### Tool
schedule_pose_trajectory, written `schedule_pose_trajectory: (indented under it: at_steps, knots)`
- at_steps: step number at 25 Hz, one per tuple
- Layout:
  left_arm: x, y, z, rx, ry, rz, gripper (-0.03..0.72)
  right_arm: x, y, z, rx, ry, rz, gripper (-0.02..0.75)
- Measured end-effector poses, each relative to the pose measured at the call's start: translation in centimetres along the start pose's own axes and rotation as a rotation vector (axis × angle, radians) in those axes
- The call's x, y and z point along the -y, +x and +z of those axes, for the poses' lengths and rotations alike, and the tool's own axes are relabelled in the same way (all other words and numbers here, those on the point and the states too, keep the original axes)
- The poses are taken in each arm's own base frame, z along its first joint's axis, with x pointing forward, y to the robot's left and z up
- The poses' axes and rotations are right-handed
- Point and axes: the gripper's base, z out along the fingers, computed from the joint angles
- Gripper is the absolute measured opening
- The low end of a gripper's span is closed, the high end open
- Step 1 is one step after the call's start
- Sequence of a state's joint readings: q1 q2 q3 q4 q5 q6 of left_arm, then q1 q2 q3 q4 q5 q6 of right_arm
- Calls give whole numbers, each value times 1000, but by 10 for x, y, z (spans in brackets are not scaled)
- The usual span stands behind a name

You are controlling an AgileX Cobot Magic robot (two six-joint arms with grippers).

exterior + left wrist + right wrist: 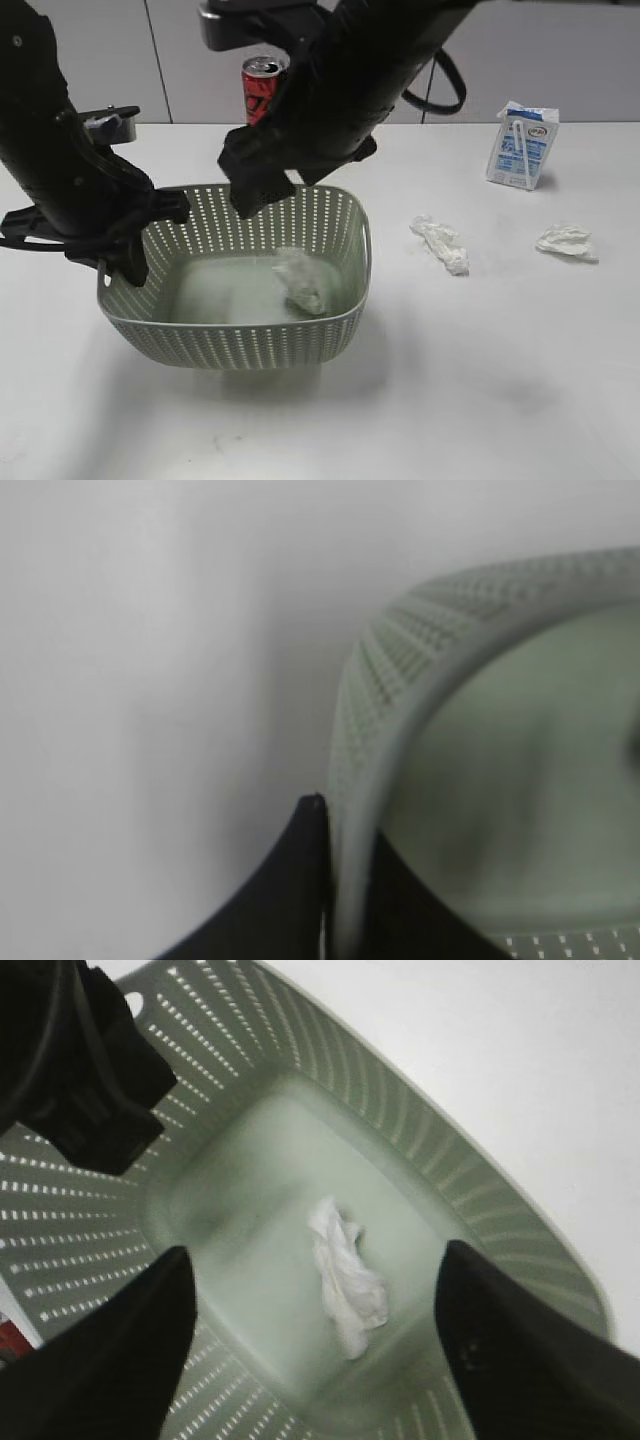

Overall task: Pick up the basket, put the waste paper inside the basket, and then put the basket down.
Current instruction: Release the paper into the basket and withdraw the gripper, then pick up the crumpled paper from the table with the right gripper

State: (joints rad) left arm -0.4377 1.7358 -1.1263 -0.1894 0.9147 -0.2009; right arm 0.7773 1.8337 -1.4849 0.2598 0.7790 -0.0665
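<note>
The pale green basket [250, 340] hangs a little above the white table, held by its left rim. My left gripper [125, 265] is shut on that rim; the left wrist view shows the wall [380, 680] pinched between its jaws [345, 880]. One waste paper wad [300, 282] lies inside the basket, also seen in the right wrist view [345, 1280]. My right gripper [255, 195] is open and empty over the basket's back rim, its jaws [315, 1340] spread above the basket [500, 1200]. Two more wads lie on the table: one [440, 243] right of the basket, one [566, 242] further right.
A blue-and-white drink carton [522, 146] stands at the back right. A red can [260, 88] stands behind the basket, partly hidden by my right arm. The left gripper's body [85, 1070] shows in the right wrist view at the basket's far rim.
</note>
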Motion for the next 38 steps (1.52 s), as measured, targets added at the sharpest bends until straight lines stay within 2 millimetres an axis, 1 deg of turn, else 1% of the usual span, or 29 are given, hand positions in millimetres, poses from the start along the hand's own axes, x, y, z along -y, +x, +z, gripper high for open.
schedule_pose_trajectory:
  at_steps: [2, 4, 6, 7, 10, 12, 15, 16, 18, 20, 23, 28, 31, 33, 34, 36, 37, 38]
  knots:
    - [0, 0, 0, 1, 0, 1, 0, 7, -5, -12, -51, 24, 16, 613]
    - [0, 0, 0, 1, -2, 2, 0, 26, -9, -26, -90, 58, 56, 613]
    - [0, 0, 0, 3, -3, 2, 0, 55, -10, -41, -110, 121, 98, 609]
    - [0, 0, 0, 3, -3, 3, 0, 74, -9, -49, -121, 165, 124, 605]
    - [0, 0, 0, 4, -4, 3, 0, 134, 2, -68, -147, 290, 237, 590]
    - [0, 0, 0, 4, -4, 3, 0, 172, 15, -79, -148, 349, 335, 588]
    - [0, 0, 0, 5, -4, 4, 0, 217, 40, -83, -158, 404, 462, 584]
    - [0, -1, 0, 8, -4, 4, 0, 229, 49, -81, -164, 413, 495, 582]
    - [0, -2, 0, 18, -2, 5, 0, 253, 68, -73, -194, 426, 564, 581]
    - [0, -2, 0, 27, -1, 5, 0, 270, 81, -61, -215, 432, 605, 582]
    - [0, -3, 0, 30, 0, 5, 0, 289, 91, -37, -213, 440, 630, 580]
    - [0, -3, 0, 30, 0, 5, 0, 305, 106, 5, -261, 419, 657, 571]
    - [0, -3, 0, 30, 0, 5, 0, 310, 115, 21, -301, 414, 660, 571]
    - [0, -3, 0, 29, 1, 4, 0, 312, 118, 27, -315, 412, 661, 563]
    - [0, -3, 0, 29, 1, 4, 0, 312, 119, 28, -318, 413, 661, 549]
    - [0, -3, 0, 28, 0, 4, 0, 313, 119, 28, -317, 414, 659, 491]
    - [0, -3, 0, 28, 0, 4, 0, 313, 119, 28, -315, 415, 659, 437]
    - [0, -3, 0, 28, 0, 4, 0, 313, 119, 28, -314, 415, 658, 365]
